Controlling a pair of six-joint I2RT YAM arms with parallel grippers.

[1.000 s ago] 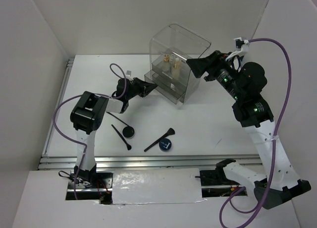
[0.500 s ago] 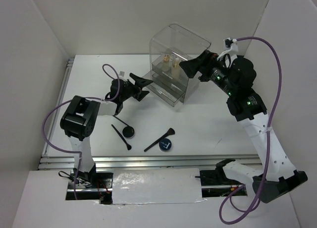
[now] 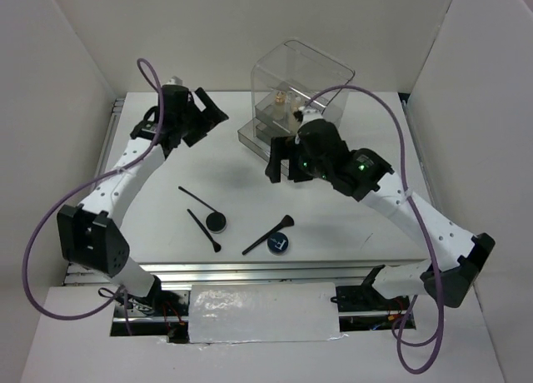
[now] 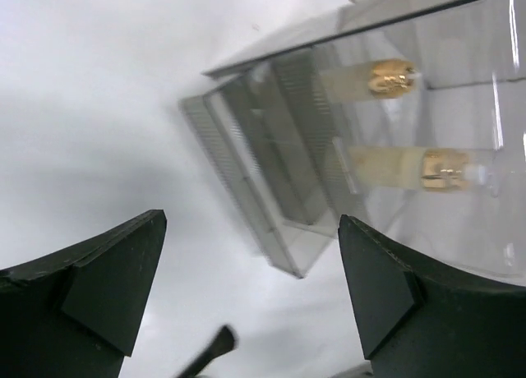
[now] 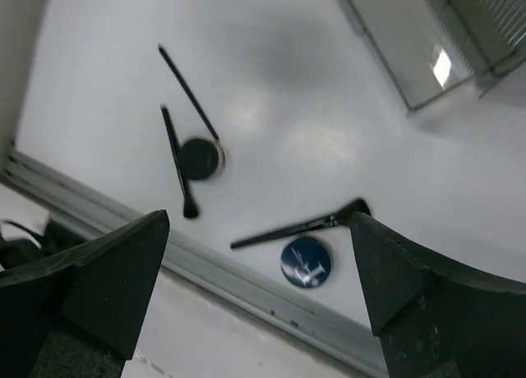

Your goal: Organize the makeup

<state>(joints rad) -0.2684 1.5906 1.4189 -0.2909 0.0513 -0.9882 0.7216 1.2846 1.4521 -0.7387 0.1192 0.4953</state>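
The makeup is split between table and box. Two cream-and-gold tubes (image 4: 386, 76) (image 4: 436, 168) stand inside the clear acrylic box (image 3: 301, 75). On the table lie a black jar (image 3: 216, 223), a blue-lidded jar (image 3: 279, 243) and three thin black brushes (image 3: 198, 200) (image 3: 204, 231) (image 3: 268, 235). My left gripper (image 3: 205, 121) hovers open to the left of the box, holding nothing. My right gripper (image 3: 283, 160) hangs open in front of the box, above the table. The right wrist view looks down on the blue-lidded jar (image 5: 306, 261), the black jar (image 5: 201, 158) and the longest brush (image 5: 300, 226).
The box's bottom drawer (image 3: 256, 138) sticks out toward the left front. White walls close in the table at left, back and right. A metal rail (image 3: 250, 271) runs along the near edge. Purple cables loop off both arms.
My left gripper let go of the drawer, opened and pulled back to the far left. My right gripper opened wide and swung from the box's right side to its front.
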